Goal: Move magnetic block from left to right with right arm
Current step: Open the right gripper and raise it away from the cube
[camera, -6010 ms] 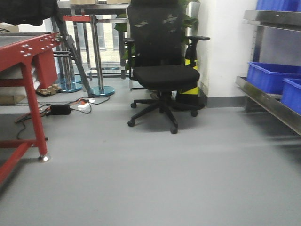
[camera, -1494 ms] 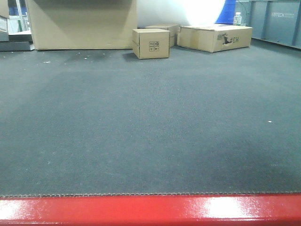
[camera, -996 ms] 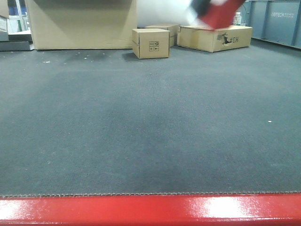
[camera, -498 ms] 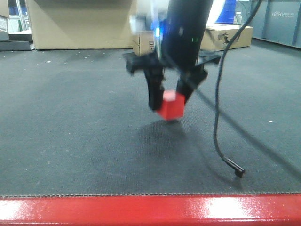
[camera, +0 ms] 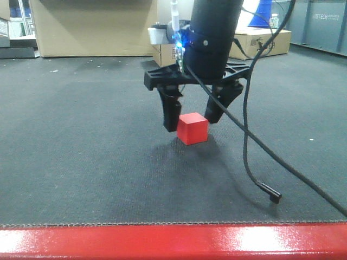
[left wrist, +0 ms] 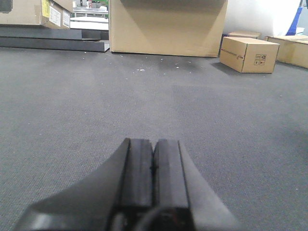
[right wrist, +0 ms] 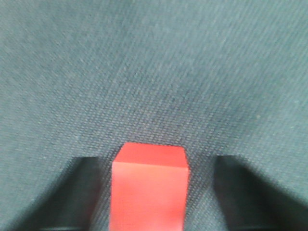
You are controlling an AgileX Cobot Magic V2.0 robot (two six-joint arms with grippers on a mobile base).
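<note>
The magnetic block (camera: 193, 128), a small bright-red cube, rests on the dark carpet near the middle of the front view. My right gripper (camera: 194, 120) hangs directly over it, open, its two black fingers standing apart on either side of the cube without touching it. In the right wrist view the magnetic block (right wrist: 149, 187) sits between the spread fingers (right wrist: 79, 192), with carpet showing on both sides. My left gripper (left wrist: 153, 163) points level, well above bare carpet, its pads pressed together on nothing.
Brown cardboard boxes stand at the back: a small one (camera: 161, 54), a flat one (camera: 260, 42) and a large one (camera: 92, 27). A black cable (camera: 255, 157) trails from the right arm to the carpet. A red edge (camera: 173, 242) runs along the front.
The right arm came down into view holding the red block, set it on the carpet, and its fingers have spread off it. The left gripper shows no earlier frame.
</note>
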